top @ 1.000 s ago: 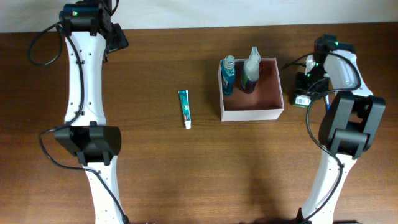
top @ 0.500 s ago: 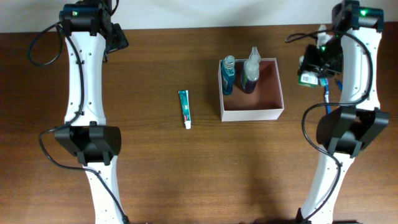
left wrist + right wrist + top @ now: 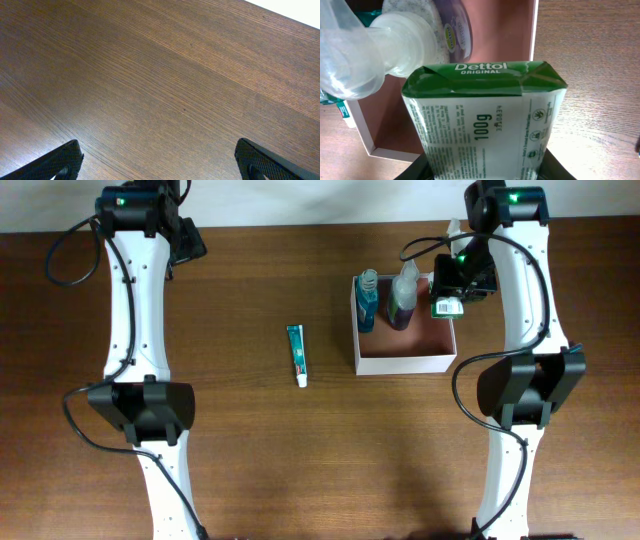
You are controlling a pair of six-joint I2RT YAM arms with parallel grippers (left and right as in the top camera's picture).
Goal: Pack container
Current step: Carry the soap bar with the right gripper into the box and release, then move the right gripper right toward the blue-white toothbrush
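Overhead view: the container [image 3: 410,348] sits on the table [image 3: 300,460] right of centre. The right gripper [image 3: 450,292] hangs over its right wall, clamped on one green-white soap packet [image 3: 447,307]. The left gripper [image 3: 186,240] is parked far off at the table's back edge. Count: one container, two bottles standing inside it (blue bottle [image 3: 366,302], pump bottle [image 3: 403,298]), and one toothpaste tube [image 3: 297,352] lying on the table well to its left. Left wrist view: fingertips [image 3: 60,159] spread wide, nothing between them, only bare wood below. Right wrist view: the packet fills the frame, straddling the right wall, with the pump head just beside it. Judged best: shift inward over the free floor, clear the pump, lower, then release.
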